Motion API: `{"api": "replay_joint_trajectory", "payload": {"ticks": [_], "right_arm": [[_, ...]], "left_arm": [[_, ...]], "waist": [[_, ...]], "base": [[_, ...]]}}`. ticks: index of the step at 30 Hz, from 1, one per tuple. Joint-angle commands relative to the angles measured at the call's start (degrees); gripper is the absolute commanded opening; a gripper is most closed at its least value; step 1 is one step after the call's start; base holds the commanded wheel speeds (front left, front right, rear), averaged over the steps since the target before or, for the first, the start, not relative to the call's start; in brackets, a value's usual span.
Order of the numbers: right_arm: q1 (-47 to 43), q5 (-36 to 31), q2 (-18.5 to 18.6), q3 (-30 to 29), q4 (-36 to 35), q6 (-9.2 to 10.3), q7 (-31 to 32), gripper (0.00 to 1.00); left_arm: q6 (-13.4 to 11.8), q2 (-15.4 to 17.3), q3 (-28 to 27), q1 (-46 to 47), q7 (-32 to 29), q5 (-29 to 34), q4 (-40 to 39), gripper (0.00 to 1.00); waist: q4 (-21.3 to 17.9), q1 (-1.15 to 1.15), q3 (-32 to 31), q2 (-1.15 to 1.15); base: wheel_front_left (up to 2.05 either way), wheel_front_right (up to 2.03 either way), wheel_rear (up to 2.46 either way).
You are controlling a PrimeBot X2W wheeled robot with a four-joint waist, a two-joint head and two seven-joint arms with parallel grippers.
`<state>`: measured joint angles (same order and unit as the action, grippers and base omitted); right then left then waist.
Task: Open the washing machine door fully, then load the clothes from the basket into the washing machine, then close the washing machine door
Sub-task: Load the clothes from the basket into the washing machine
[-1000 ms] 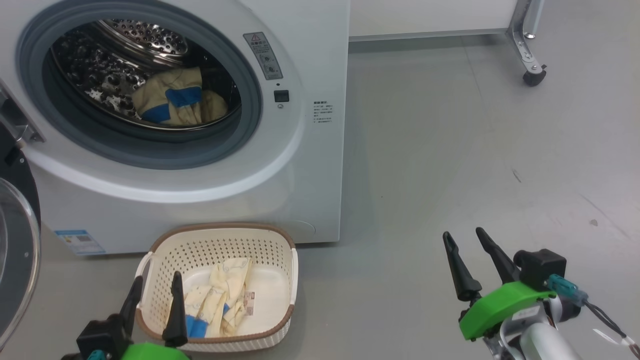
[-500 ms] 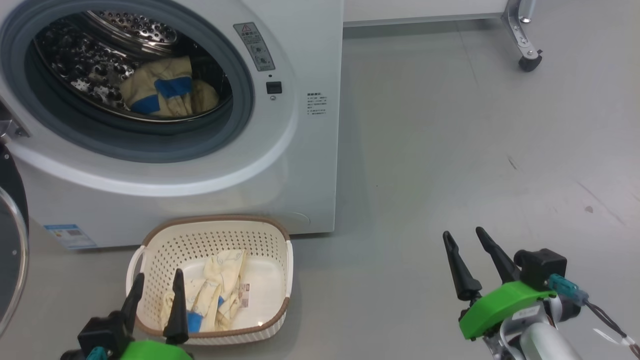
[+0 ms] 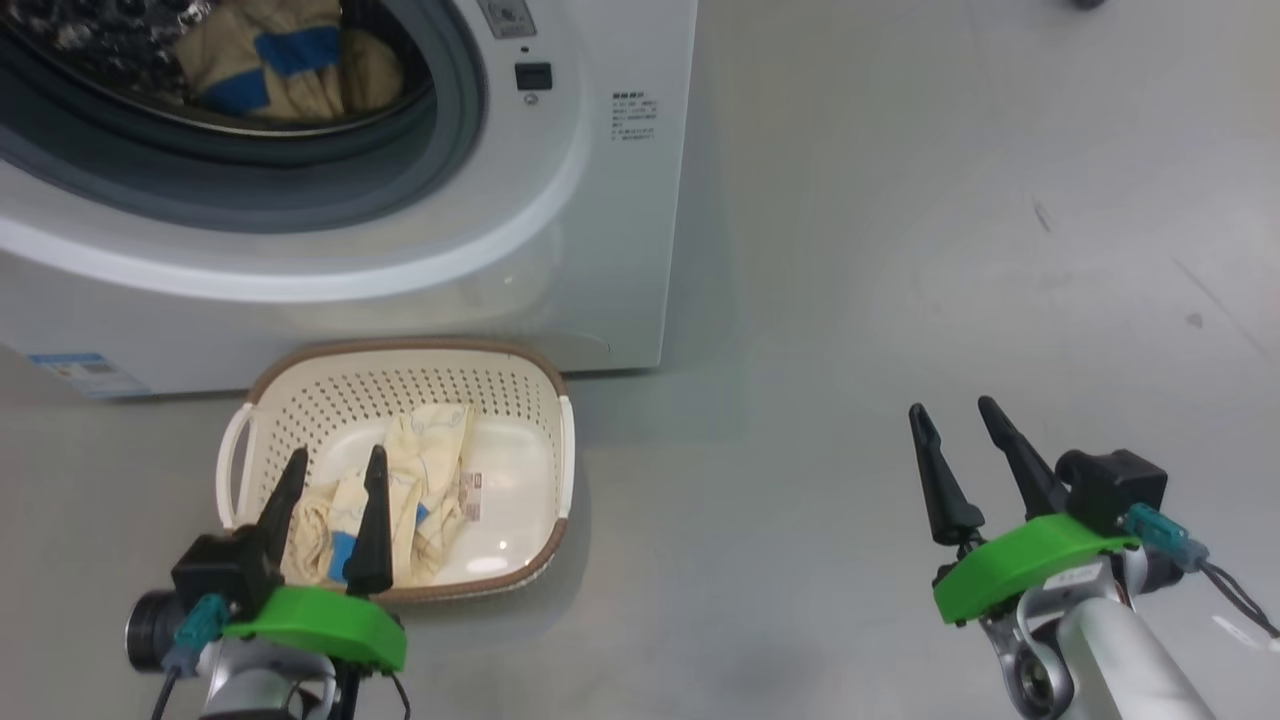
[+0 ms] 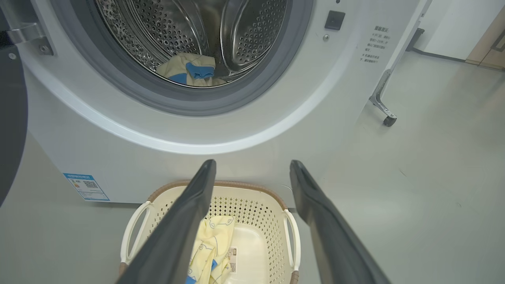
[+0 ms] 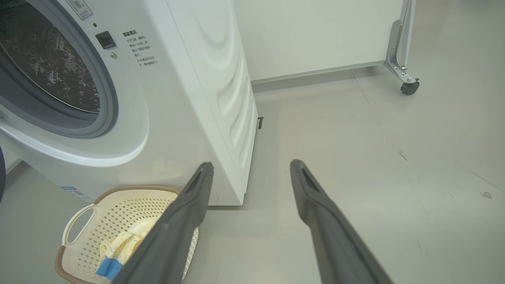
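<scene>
A pale grey floor point(image 3: 850, 300) runs from the machine out to a white wall at the back. At your far left, in the left wrist view, the dark rim of the washing machine door point(image 4: 12, 118) stands swung away from the opening, beside its metal hinge point(image 4: 27, 35). Next comes the white washing machine point(image 3: 560, 250), its mouth uncovered, with the grey rubber gasket point(image 4: 252, 90) around the perforated steel drum point(image 4: 165, 31). One cream-yellow garment with blue patches point(image 3: 270, 60) lies at the bottom of the drum. A blue label point(image 3: 85, 368) sits at the machine's lower left corner.

On the floor, just in front of the machine, stands the basket point(image 3: 400, 350). It holds the rest of the clothes point(image 3: 420, 480), bunched toward its left and near side, with a label sticker point(image 3: 472, 497) on the bare bottom beside them.

Your left gripper point(image 3: 337, 452) hangs at the basket's near edge, fingers spread wide with nothing between them; in the head view they overlap the clothes, but you cannot tell whether they touch.

Well to the right, over bare floor, your right gripper point(image 3: 952, 406) is likewise fully spread and empty. Farther right, in the right wrist view, a metal leg ends in a black caster point(image 5: 409, 87).
</scene>
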<state>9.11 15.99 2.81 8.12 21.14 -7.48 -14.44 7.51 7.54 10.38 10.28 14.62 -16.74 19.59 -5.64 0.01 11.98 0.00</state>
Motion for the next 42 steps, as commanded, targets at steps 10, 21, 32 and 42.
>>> {"api": "replay_joint_trajectory", "payload": {"ticks": [10, 21, 32, 42], "right_arm": [[5.9, -0.8, 0.1, 0.5, -4.1, -0.01, -0.6, 1.00], [8.8, 0.4, 0.1, 1.8, -6.2, -0.01, -0.6, 1.00], [10.8, 2.2, 0.1, 4.0, -7.9, -0.01, -0.6, 1.00], [11.2, 3.4, 0.1, 5.7, -8.3, -0.01, -0.6, 1.00]], "left_arm": [[0.0, 3.9, 0.9, 13.6, -0.1, -1.9, 10.0, 1.00], [0.0, 9.1, 9.3, 30.1, -7.7, -6.1, 25.5, 1.00], [0.0, 15.5, 17.3, 44.6, -15.8, -9.8, 41.0, 1.00], [0.0, 17.7, 22.8, 51.9, -20.6, -10.7, 48.3, 1.00]], "waist": [[-1.8, -0.01, 16.2, 0.00], [-5.1, -0.01, 28.3, 0.00], [-8.3, -0.01, 38.0, 0.00], [-10.3, -0.01, 43.0, 0.00]], "base": [[0.00, 0.00, 0.00], [0.00, 0.00, 0.00], [0.00, 0.00, 0.00], [0.00, 0.00, 0.00]]}}
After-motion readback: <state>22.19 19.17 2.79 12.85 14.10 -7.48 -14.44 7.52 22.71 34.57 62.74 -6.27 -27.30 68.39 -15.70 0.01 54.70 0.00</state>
